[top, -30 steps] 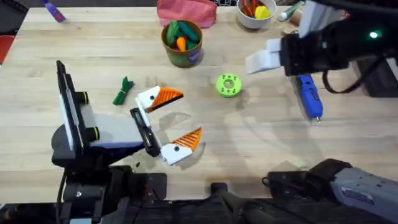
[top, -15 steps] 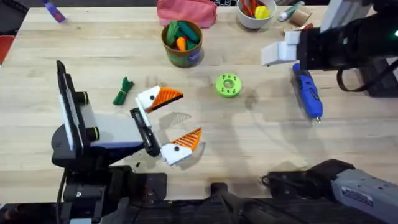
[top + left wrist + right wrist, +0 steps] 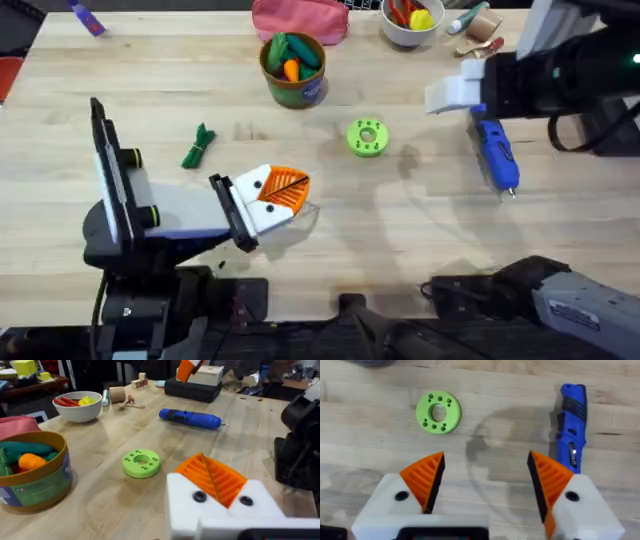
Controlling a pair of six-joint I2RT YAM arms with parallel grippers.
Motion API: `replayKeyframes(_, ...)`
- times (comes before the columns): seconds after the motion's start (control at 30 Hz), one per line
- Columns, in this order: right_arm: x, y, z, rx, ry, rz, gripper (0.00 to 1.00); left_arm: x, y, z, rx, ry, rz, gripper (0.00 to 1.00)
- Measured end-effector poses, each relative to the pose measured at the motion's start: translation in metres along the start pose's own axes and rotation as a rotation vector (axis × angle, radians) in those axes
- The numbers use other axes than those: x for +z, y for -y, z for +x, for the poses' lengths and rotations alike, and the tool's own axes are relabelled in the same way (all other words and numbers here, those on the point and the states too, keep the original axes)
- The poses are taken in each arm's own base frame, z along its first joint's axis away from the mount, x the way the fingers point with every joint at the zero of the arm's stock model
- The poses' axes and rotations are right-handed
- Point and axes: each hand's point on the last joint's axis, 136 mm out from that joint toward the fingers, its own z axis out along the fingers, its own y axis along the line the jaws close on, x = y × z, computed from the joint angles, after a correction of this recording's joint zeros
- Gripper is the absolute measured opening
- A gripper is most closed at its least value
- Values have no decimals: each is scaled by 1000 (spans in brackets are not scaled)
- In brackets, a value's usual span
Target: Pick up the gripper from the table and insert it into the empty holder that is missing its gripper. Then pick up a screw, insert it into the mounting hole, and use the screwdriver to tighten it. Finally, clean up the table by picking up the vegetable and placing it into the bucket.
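Beside the blue screwdriver [image 3: 495, 153], the right gripper [image 3: 487, 485] is hovering wide open; left gripper [image 3: 272, 192] is sitting closed, empty. Rigid, light, probably slippery: grasp mid-barrel.

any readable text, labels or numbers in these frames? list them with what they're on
No text can be read.
Bucket: its green-teal label has a white patch at the lower edge, too blurred to read.
Screwdriver: small pale mark on the blue body, not readable.
Green disc: holes, no markings.
Left gripper and right gripper: no printing visible.
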Motion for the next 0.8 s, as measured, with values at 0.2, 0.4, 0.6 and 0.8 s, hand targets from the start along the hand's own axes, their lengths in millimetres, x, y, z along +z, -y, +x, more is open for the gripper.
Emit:
replayKeyframes(0.2, 1, 16, 4, 42, -22, 38, 959, 0, 0, 0, 0, 0, 0, 14)
replayKeyframes(0.4, 1, 42, 1, 130, -20, 85, 963, 0, 0, 0, 0, 0, 1, 14)
replayKeyframes(0.6, 2, 62, -8, 189, 9, 117, 994, 0, 0, 0, 0, 0, 0, 14)
replayKeyframes(0.8, 23, 87, -12, 239, -39, 165, 990, 0, 0, 0, 0, 0, 0, 14)
